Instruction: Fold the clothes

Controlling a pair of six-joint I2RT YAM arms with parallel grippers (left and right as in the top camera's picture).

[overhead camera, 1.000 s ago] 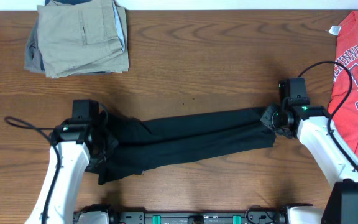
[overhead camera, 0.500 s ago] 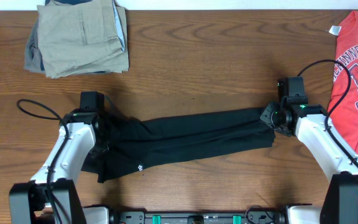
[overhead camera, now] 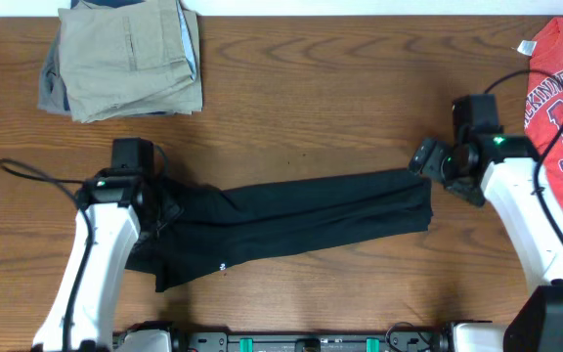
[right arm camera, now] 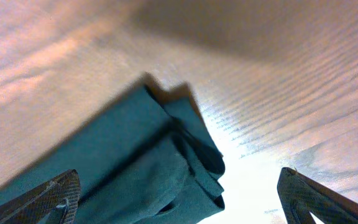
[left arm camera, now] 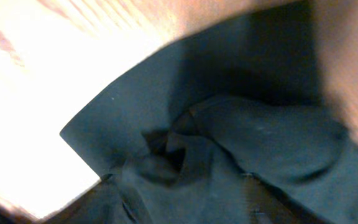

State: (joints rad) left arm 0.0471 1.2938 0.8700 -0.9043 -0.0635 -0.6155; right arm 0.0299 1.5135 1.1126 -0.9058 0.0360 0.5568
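The left end effector point(overhead camera: 159, 207) hovers over the bunched left end of the black T-shirt point(overhead camera: 301, 217); I cannot tell whether it grips. The shirt lies as a long band across the middle of the bench point(overhead camera: 291, 108). The right end effector point(overhead camera: 424, 158) has let go and drawn back, jaws wide. The lengthwise fold seems laid; crosswise folding remains.

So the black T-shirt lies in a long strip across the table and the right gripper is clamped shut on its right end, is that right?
No. The black T-shirt lies in a long strip across the table, but the right gripper is open, that end lying free on the wood, as the right wrist view shows.
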